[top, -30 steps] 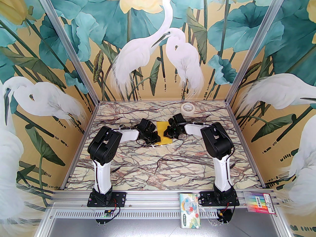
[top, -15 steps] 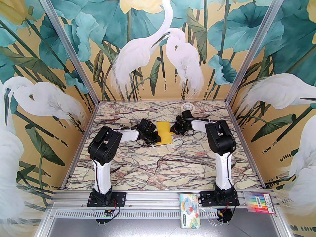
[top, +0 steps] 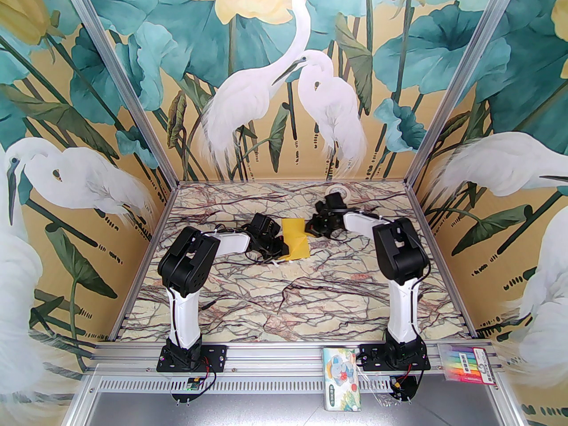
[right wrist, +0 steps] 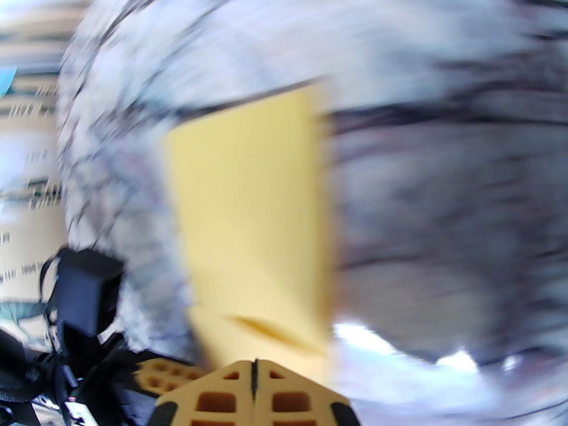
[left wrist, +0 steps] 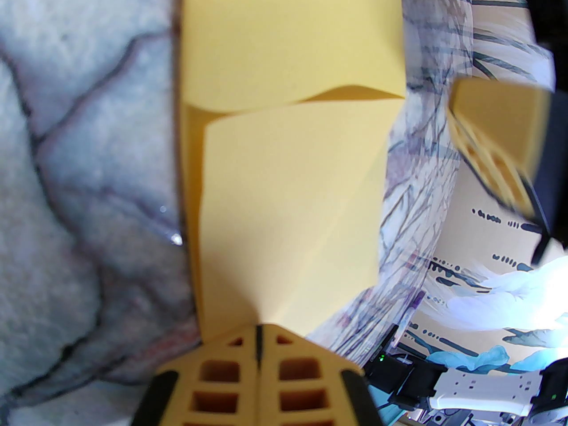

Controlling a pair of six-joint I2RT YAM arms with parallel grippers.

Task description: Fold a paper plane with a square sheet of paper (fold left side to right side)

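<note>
Closed left end effector (left wrist: 258, 327) touches folded yellow paper (left wrist: 288, 184)

square sheet of paper (top: 295, 239) — matt, smooth | table (top: 266, 300) — glossy marble-look | base rail (top: 275, 353) — ribbed metal

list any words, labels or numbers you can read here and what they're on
None can be read with confidence.
Cartoon-printed pack: has print, too small to read.
Marker pack: label characters too small to read.
Tape roll: faint marking inside the core, too small to read.
</note>
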